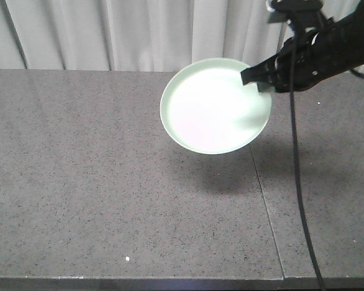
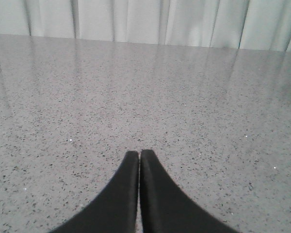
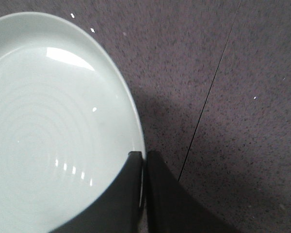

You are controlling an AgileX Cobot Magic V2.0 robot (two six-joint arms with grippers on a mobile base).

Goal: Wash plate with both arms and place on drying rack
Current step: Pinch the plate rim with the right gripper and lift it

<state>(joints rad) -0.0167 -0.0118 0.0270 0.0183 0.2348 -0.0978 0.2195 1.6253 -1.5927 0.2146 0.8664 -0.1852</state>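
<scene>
1 plate [image 1: 215, 106], 1 counter [image 1: 97, 194] & 2 grippers are seen. The plate is held tilted in the air above the counter, not touching it. Its rim is pinched by the R gripper [image 3: 143, 156], 1 finger on each face, at the plate's far-right edge. The L gripper [image 2: 139, 154] is closed on nothing, tips pressed together, over the counter

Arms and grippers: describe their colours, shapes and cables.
The right arm is bulky matte black, ending in a black bracket-like right gripper; a thin black cable hangs from it. The left gripper shows two smooth black fingers tapering to blunt tips. No markings visible.
</scene>
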